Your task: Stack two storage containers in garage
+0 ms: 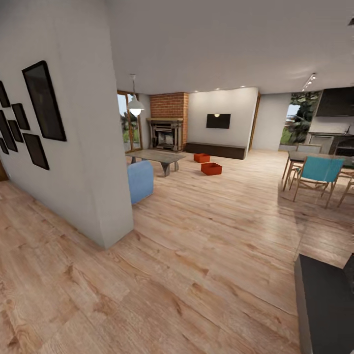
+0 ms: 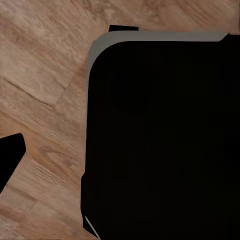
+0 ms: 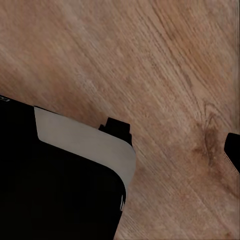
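1. Fingers: a dark tip [image 2: 10, 155] and another [image 3: 232, 150] at the wrist views' edges; released or clenched cannot be told.
2. Arms hang low beside the black base [image 2: 160, 140].
3. Two storage containers [image 1: 211, 168], [image 1: 201, 158] lie far ahead by the coffee table [image 1: 156, 156].
4. Risk: clipping the wall corner [image 1: 115, 196] or blue chair [image 1: 141, 181] while driving.

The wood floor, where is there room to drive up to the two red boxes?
Wide bare floor runs from the white wall corner to the two storage containers. It is crowded right by the dining chairs and left by the blue seat and low table.
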